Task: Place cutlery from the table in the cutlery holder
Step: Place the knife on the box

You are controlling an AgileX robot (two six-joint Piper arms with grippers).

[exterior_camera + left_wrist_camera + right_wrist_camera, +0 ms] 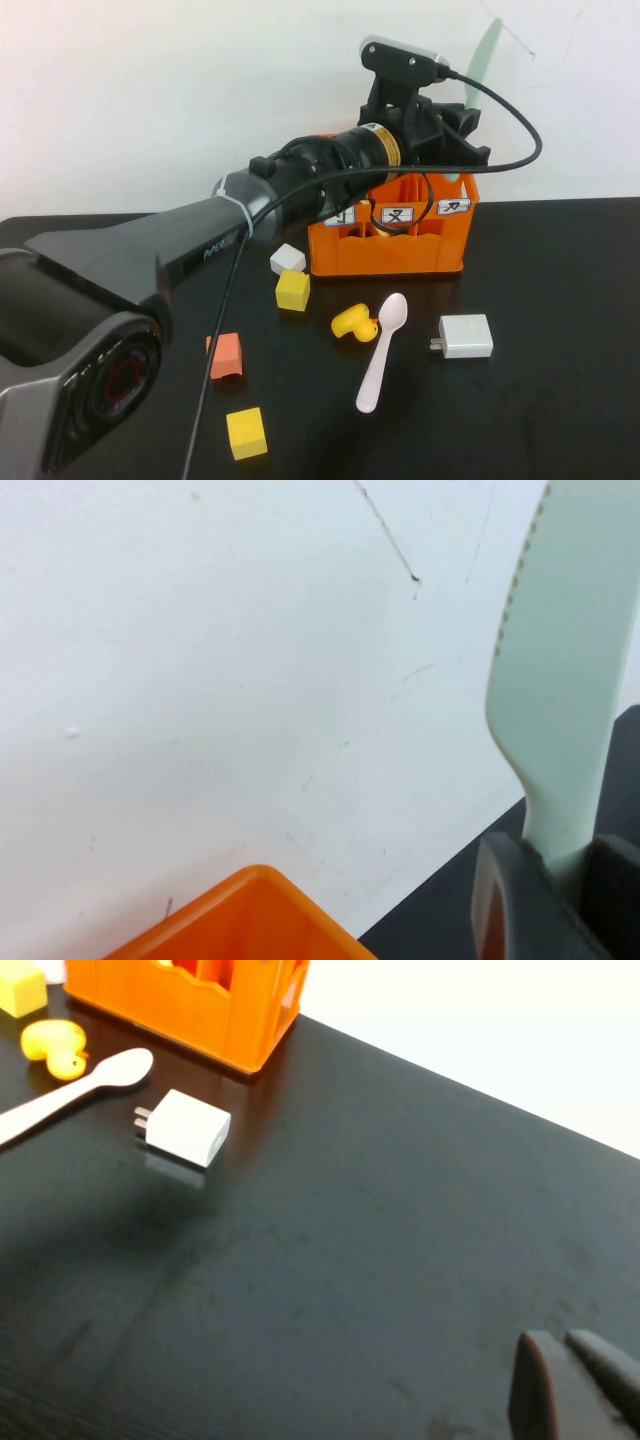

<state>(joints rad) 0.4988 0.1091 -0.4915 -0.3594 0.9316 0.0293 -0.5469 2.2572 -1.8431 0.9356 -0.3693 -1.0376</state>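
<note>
High view, stock as it stands. Item: my left gripper, raised above the far right end of the cutlery holder, fingers clamped on the handle of the pale mint-green knife, blade pointing up against the white wall. Item: cutlery holder, orange, near the tabletop's far edge, about midway along it. Item: pinkish-white spoon, lying flat in front of the holder, bowl toward it. Item: yellow duck toy, touching the spoon's bowl on its left. Item: white charger plug, just right of the spoon. Item: cubes, white, yellow, orange and yellow, ranged left of the spoon. Item: my right gripper, high over bare tabletop, well apart from the charger, fingers together, holding nothing.
</note>
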